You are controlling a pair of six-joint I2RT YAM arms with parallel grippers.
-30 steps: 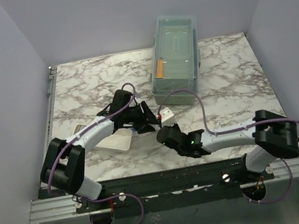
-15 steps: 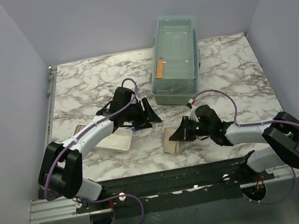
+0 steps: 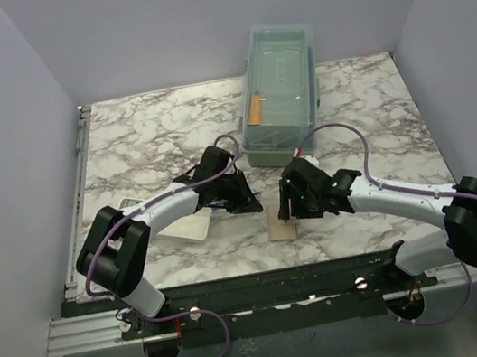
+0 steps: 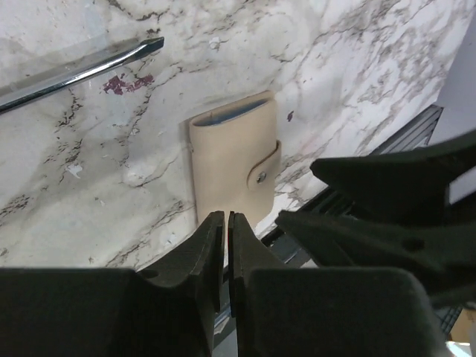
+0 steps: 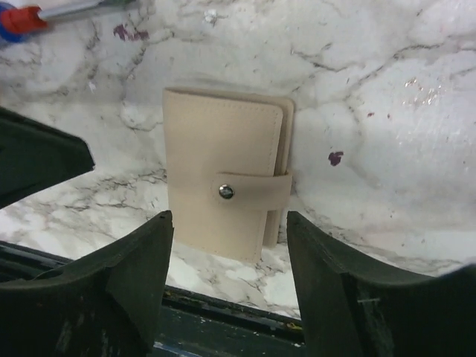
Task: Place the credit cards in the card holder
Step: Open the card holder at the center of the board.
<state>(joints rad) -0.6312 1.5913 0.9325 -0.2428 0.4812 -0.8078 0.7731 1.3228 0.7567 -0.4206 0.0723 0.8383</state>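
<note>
The card holder (image 3: 281, 224) is a tan folded wallet, snapped closed by its strap, lying flat near the table's front edge. It also fills the middle of both wrist views as the card holder (image 4: 232, 167) (image 5: 223, 178). My right gripper (image 5: 229, 217) hovers just above it, open, with nothing between its fingers (image 5: 141, 268). In the top view the right gripper (image 3: 291, 206) is over the wallet's right side. My left gripper (image 4: 226, 223) is shut, empty as far as I can see, a little to the wallet's left (image 3: 246, 197). The credit cards are out of view.
A white tray (image 3: 182, 226) lies under the left arm. A screwdriver lies beside the wallet, its shaft (image 4: 82, 71) and red-and-blue handle (image 5: 18, 18) showing. A large clear lidded box (image 3: 279, 89) with an orange stick (image 3: 254, 110) inside stands at the back.
My right gripper opened above the card holder near the front edge. My left gripper moved right towards it and shut.
</note>
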